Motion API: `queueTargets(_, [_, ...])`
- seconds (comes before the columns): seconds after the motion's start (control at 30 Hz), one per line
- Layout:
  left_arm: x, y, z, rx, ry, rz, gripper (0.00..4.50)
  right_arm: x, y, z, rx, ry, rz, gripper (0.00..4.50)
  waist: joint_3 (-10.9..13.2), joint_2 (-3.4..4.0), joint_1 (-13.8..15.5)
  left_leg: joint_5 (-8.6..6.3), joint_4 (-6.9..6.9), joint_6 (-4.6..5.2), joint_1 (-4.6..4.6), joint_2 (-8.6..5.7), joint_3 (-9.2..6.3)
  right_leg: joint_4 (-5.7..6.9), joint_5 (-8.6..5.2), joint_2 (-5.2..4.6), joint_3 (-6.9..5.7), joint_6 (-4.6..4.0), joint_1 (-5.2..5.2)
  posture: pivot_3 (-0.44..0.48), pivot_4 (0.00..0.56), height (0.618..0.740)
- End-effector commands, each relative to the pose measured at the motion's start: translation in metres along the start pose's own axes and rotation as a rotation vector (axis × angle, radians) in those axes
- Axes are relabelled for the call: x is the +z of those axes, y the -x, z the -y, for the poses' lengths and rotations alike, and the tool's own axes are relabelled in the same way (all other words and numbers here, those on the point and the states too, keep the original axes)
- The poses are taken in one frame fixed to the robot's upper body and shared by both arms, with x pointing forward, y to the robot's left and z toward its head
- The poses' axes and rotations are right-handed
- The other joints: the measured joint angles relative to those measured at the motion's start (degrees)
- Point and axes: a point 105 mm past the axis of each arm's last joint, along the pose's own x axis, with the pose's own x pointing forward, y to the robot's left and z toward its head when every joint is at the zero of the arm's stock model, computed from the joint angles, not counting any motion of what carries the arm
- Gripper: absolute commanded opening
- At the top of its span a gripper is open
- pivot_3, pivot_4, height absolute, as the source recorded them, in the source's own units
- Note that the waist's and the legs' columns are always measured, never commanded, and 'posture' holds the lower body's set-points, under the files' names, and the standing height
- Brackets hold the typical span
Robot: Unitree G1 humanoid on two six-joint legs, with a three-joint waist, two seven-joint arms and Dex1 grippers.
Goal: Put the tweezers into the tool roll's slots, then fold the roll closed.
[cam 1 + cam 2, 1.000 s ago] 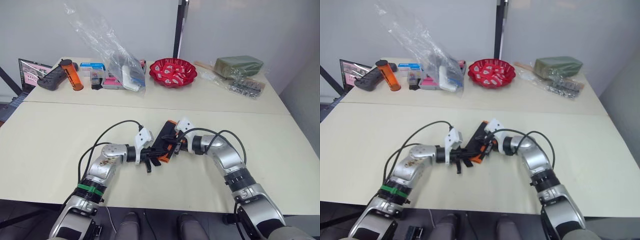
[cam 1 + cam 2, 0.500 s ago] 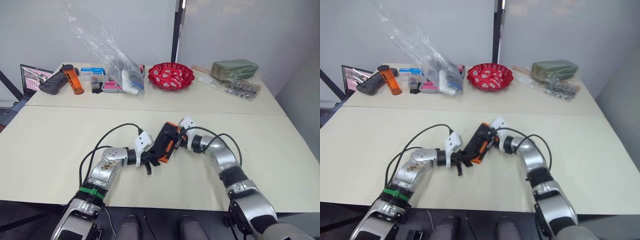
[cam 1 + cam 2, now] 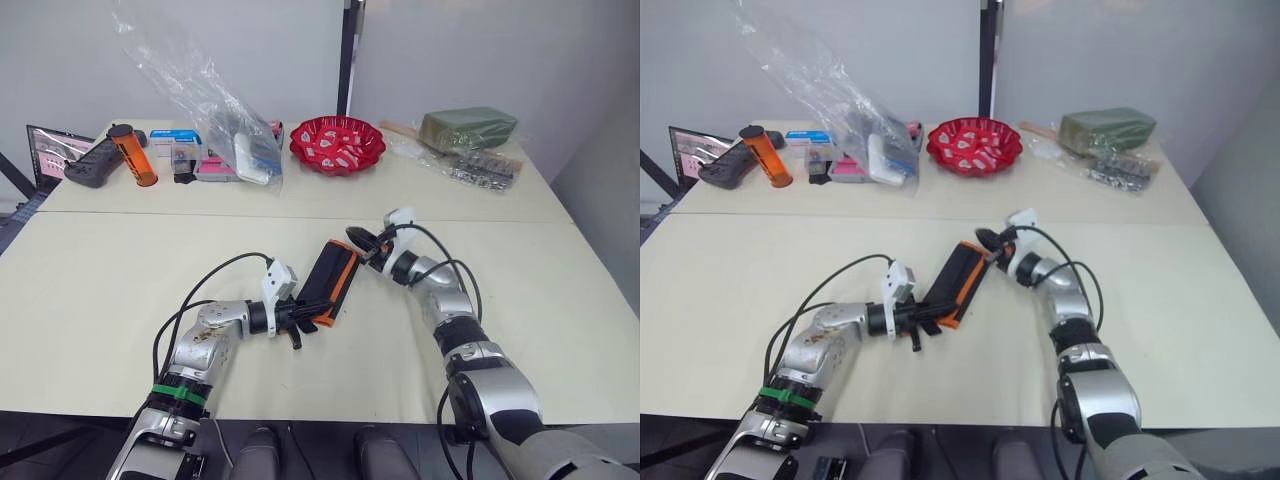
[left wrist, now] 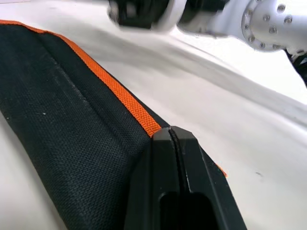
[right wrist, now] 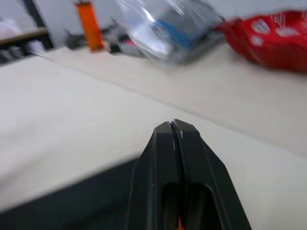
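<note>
Orange-edged roll [image 3: 328,282] lies folded mid-table; left gripper [image 3: 300,322] pressed together at its near end, right gripper [image 3: 357,240] pressed together by its far corner.

Even bright light, blurred wrist backgrounds

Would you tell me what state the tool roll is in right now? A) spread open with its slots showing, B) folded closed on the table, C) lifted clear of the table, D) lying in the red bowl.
B: the tool roll lies folded on the table, outer fabric and orange edging showing.
</note>
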Motion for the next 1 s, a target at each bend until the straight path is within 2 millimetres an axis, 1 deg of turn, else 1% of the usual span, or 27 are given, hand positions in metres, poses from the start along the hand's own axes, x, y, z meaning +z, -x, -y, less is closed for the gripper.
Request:
queueTargets(0.03, [0.002,-0.002,0.005,-0.016,-0.006,-0.011,0.04,-0.017,0.005,-0.021,0.103,0.014,-0.094,0.0,0.0,0.0,0.2,0.0,-0.01,0.0,0.0,0.0,0.0,0.01,0.0,0.0,-0.02,-0.02,0.0,0.0,0.15,0.74])
queueTargets(0.13, [0.004,-0.002,0.006,-0.016,-0.015,-0.012,0.04,-0.035,0.01,-0.027,0.102,-0.007,-0.159,0.0,0.0,0.0,0.3,-0.01,-0.03,-0.01,-0.09,-0.03,-0.02,-0.03,-0.01,-0.01,-0.02,-0.04,-0.08,0.0,0.15,0.74])
queueTargets(0.3, [0.008,0.003,0.007,0.001,-0.034,-0.017,0.04,-0.065,0.019,-0.027,0.071,-0.04,-0.253,0.0,0.0,0.0,-0.2,0.0,-0.03,-0.01,-0.02,-0.01,0.0,-0.04,-0.08,0.01,0.0,0.05,-0.06,0.0,0.15,0.74])
queueTargets(0.4, [0.003,0.008,0.013,-0.005,-0.036,-0.041,0.04,-0.079,0.022,-0.027,0.068,-0.035,-0.314,0.0,0.0,0.0,-0.4,0.0,-0.03,-0.01,0.04,0.0,0.0,-0.03,-0.08,0.01,0.01,0.05,-0.02,0.0,0.15,0.74])
queueTargets(0.5, [-0.004,0.019,0.017,0.0,-0.076,-0.092,0.04,-0.082,0.021,-0.029,0.076,-0.031,-0.33,0.0,0.0,-0.01,-0.4,0.0,-0.03,-0.01,0.1,0.04,0.01,-0.02,-0.09,0.06,0.02,0.02,0.02,0.0,0.15,0.74])
queueTargets(0.57, [-0.003,0.029,0.019,0.013,-0.075,-0.099,0.04,-0.082,0.021,-0.029,0.079,-0.031,-0.329,0.0,0.0,-0.01,-0.4,0.0,-0.03,-0.01,0.18,0.05,0.01,-0.01,-0.1,0.07,0.03,0.0,0.08,0.0,0.15,0.74])
queueTargets(0.6, [-0.001,0.034,0.019,0.022,-0.077,-0.096,0.04,-0.081,0.02,-0.028,0.079,-0.031,-0.329,0.0,0.0,-0.01,-0.4,0.0,-0.03,-0.01,0.19,0.06,0.01,-0.01,-0.1,0.07,0.03,-0.01,0.08,0.0,0.15,0.74])
queueTargets(0.7, [0.018,0.048,0.016,0.081,-0.068,-0.029,0.04,-0.078,0.02,-0.027,0.086,-0.024,-0.322,0.0,0.0,-0.01,-0.4,0.0,-0.02,-0.01,0.19,0.06,0.01,0.0,-0.09,0.06,0.05,-0.04,0.06,0.0,0.15,0.74])
queueTargets(0.77, [0.032,0.056,0.01,0.139,-0.068,0.025,0.04,-0.069,0.018,-0.028,0.104,-0.008,-0.276,0.0,0.0,-0.03,-0.4,0.0,-0.02,-0.01,0.19,0.08,0.01,0.01,-0.08,0.08,0.04,-0.05,0.05,0.0,0.15,0.74])
queueTargets(0.8, [0.043,0.063,0.003,0.193,-0.051,0.069,0.04,-0.057,0.016,-0.029,0.115,-0.019,-0.213,0.0,0.0,-0.03,-0.3,0.0,-0.02,-0.01,0.19,0.09,0.01,0.01,-0.07,0.08,0.03,-0.06,0.05,0.0,0.15,0.74])
queueTargets(0.83, [0.066,0.078,-0.01,0.272,-0.013,0.169,0.04,-0.037,0.015,-0.032,0.153,0.004,-0.132,0.0,0.0,-0.05,-0.2,0.0,-0.02,-0.01,0.19,0.1,0.02,0.01,-0.07,0.09,0.04,-0.06,0.05,0.0,0.15,0.74])
queueTargets(0.9, [0.096,0.102,-0.02,0.348,0.019,0.295,0.04,-0.006,0.017,-0.031,0.172,0.023,-0.023,0.0,0.3,-0.19,-0.2,0.01,-0.01,0.01,0.05,0.12,-0.01,0.05,-0.07,0.1,-0.01,-0.05,-0.07,0.0,0.15,0.74])
queueTargets(0.97, [0.111,0.118,-0.021,0.38,0.011,0.329,0.04,0.015,0.023,-0.028,0.179,0.021,0.027,0.0,0.4,-0.16,-0.3,0.02,0.01,0.01,-0.09,0.17,-0.06,0.06,-0.06,0.18,-0.03,-0.04,-0.18,0.0,0.15,0.74])
queueTargets(1.0, [0.114,0.126,-0.022,0.401,0.004,0.328,0.28,0.024,0.026,-0.027,0.186,0.031,0.039,0.0,0.5,-0.14,-0.4,0.02,0.0,0.0,-0.09,0.15,-0.05,0.05,-0.07,0.15,0.0,-0.03,-0.17,0.0,0.15,0.74])
